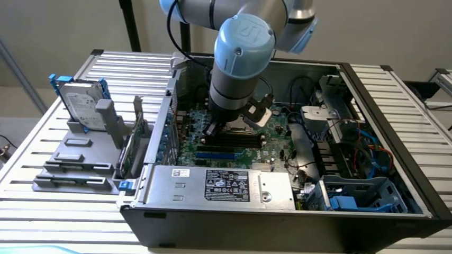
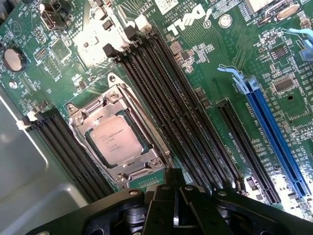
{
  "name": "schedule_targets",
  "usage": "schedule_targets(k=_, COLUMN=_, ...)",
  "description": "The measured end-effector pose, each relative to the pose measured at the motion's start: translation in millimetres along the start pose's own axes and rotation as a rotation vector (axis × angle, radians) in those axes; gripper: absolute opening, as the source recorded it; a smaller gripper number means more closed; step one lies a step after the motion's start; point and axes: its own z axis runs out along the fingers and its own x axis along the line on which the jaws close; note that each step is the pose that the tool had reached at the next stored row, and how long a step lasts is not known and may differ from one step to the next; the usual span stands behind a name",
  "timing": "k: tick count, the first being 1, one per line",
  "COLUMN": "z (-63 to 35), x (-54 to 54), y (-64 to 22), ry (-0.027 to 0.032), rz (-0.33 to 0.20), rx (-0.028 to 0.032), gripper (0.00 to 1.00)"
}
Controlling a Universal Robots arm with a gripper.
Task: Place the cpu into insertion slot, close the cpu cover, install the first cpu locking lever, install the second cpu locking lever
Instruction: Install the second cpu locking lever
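Tool (image 2: 175,205) jaws together, gripping nothing, hanging just above the green motherboard (image 2: 215,63). In the exterior view the arm (image 1: 240,58) partly hides the tool and the socket. Cpu (image 2: 116,141) sits in the insertion slot (image 2: 88,134), cpu cover (image 2: 128,98) down around it, at 11 o'clock from the tool. Long memory slots (image 2: 171,112) just beside. Open computer case (image 1: 395,159) on a slatted worktop (image 1: 63,211).

The cpu (image 2: 116,140) lies flat in the insertion slot (image 2: 96,155); the silvery cpu cover (image 2: 131,111) frames it.
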Motion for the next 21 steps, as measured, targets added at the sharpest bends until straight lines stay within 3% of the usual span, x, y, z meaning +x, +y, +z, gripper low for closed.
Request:
schedule_targets(k=12, z=6.2, x=0.0, y=0.2, ry=-0.0009, rz=0.000, rx=-0.0004, gripper=0.11)
schedule_targets(k=18, z=6.3, x=0.2, y=0.1, ry=-0.0178, rz=0.001, rx=-0.0115, gripper=0.11)
schedule_targets(k=21, z=1.1, x=1.5, y=-1.1, ry=-0.0205, rz=0.002, rx=-0.0128, gripper=0.11)
